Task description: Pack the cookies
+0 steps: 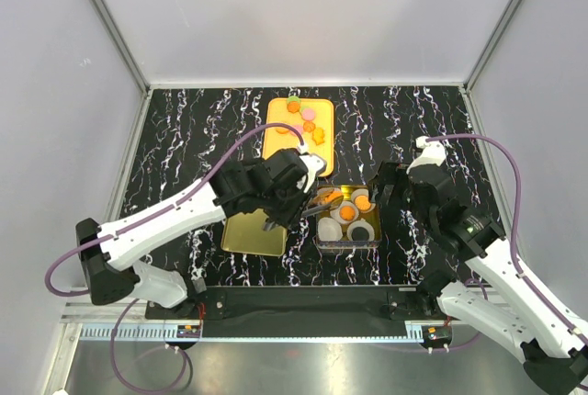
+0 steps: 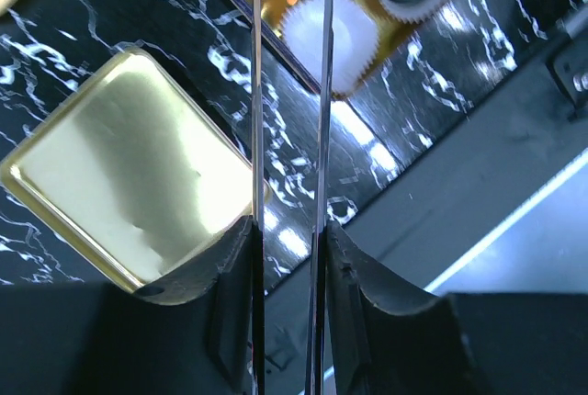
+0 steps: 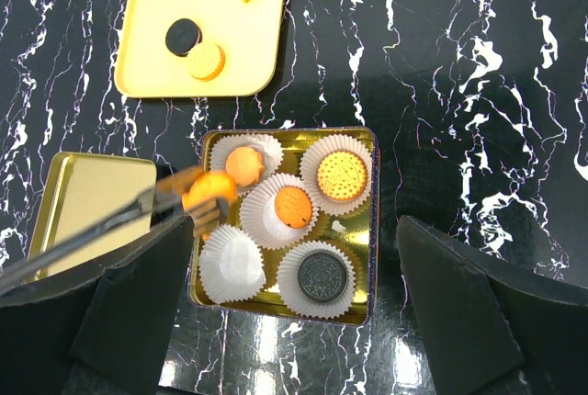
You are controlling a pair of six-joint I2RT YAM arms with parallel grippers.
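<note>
Orange cookie (image 3: 209,191) in the tongs (image 3: 138,207), clear only from right wrist; left jaws tight on tongs, right jaws apart.

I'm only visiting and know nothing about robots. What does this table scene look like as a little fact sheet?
left gripper: shut on tongs holding an orange cookie at the tin's left edge
right gripper: open, right of the tin
tin: five paper cups show, four with cookies, one empty
tray: loose cookies on it
lid: lying left of the tin
</note>
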